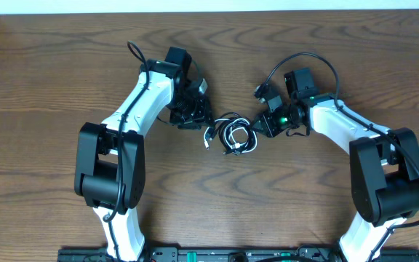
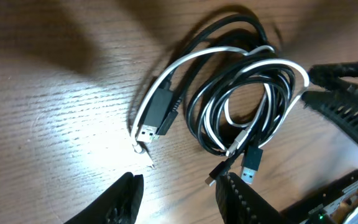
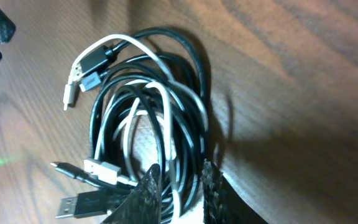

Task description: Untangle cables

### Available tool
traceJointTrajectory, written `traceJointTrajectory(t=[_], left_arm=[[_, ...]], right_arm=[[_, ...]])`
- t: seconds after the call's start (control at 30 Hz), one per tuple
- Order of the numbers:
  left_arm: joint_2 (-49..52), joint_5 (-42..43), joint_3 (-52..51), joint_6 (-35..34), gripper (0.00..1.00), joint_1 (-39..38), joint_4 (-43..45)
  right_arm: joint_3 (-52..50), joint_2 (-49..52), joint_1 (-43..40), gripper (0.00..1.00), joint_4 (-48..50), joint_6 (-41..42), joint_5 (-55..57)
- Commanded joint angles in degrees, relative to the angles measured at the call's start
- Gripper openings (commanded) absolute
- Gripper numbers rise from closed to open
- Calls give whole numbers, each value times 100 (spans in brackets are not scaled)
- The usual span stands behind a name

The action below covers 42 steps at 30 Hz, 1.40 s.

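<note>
The cables (image 1: 236,135) lie as one small tangled coil of black and white cords at the table's middle. In the left wrist view the cables (image 2: 277,106) spread into loose loops, with a black plug (image 2: 163,112) and a USB plug (image 2: 252,165) sticking out. My left gripper (image 2: 179,200) stands open just short of the coil with bare table between its fingers; from above, the left gripper (image 1: 201,120) is at the coil's left edge. My right gripper (image 3: 180,180) is opening among several strands of the cables (image 3: 188,106) at the coil's right side (image 1: 262,127).
The wooden table (image 1: 49,87) spreads wide on all sides of the coil. A white plug (image 3: 101,169) and a black USB plug (image 3: 79,205) lie loose beside my right fingers. Both arms' bases (image 1: 108,175) sit near the front edge.
</note>
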Motion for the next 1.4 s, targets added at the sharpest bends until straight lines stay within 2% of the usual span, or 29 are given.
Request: traceJointTrajectory(t=[0.0,0.07,0.13,0.17,0.2,0.27,0.3,0.4,0.57,0.77,1.0,1.13,1.37], left_arm=[[85,192,-24,461,44,-140,-13],[105,-66,-24,348,43,-243,2],[107,-669,-107,-396,43,-326,-118],[107,-717,-179,-560,43,-330,-111],[107,-717,-232,-627,43,-330,-94],[107,-828,-597,-721,44,-332,175],[107,-861,-835,-739,52,-339,448],[107,-894,-1054,-828,53,-339,824],[107,-2074,-1095,-1261,54,-339,1019],[107,-2033,-1095,-1322,54,-365,1196],[107,-2022,-1093,-1445,54,-505,1263],[103,-2085,-1012,-1139,62,-503,1102],[103,-1998,-706,-1141,63,-485,831]], right_arm=[[-39,55,13,29,-70,-22,-243],[-39,55,31,33,-76,157,-634],[-39,55,35,34,-184,393,-811],[-39,55,35,41,-258,439,-789],[-39,55,37,43,-282,507,-761],[-42,55,96,48,-503,1038,-216],[-42,55,149,50,-588,1298,192],[-42,55,299,51,-695,1832,844],[-42,55,422,51,-739,2116,1187],[-42,55,439,52,-866,2190,1329],[-42,55,509,60,-1390,2120,1926],[-42,55,575,62,-1421,2011,2022],[-42,55,625,62,-1421,1971,2105]])
